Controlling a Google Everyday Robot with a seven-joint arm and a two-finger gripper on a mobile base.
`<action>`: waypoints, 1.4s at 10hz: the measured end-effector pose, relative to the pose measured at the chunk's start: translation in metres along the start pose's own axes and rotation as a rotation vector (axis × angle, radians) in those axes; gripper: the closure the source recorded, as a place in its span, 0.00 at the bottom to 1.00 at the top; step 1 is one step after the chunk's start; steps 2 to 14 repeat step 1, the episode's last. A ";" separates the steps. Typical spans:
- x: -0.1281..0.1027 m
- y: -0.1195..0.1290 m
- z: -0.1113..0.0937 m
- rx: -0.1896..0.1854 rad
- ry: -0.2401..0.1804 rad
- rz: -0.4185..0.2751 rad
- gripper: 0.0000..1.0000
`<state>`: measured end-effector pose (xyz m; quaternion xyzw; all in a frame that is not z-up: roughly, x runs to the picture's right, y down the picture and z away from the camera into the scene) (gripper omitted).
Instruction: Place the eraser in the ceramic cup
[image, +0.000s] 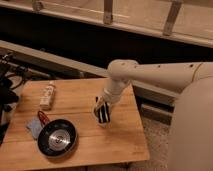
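Tool (102, 114) is pointing down over the desk (120, 140), at its right half; whether it is clenched cannot be told. The ceramic cup, but no eraser, is showing clearly beneath it.

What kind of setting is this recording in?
Probably an indoor lab or office test area: a small light wooden table beside a metal-framed glass railing, on speckled flooring. The white arm's claw hangs low over the table's right part.
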<state>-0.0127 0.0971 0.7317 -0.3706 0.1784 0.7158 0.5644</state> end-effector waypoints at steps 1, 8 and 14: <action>-0.003 0.013 -0.002 0.008 0.011 -0.028 0.40; -0.003 0.013 -0.002 0.008 0.011 -0.028 0.40; -0.003 0.013 -0.002 0.008 0.011 -0.028 0.40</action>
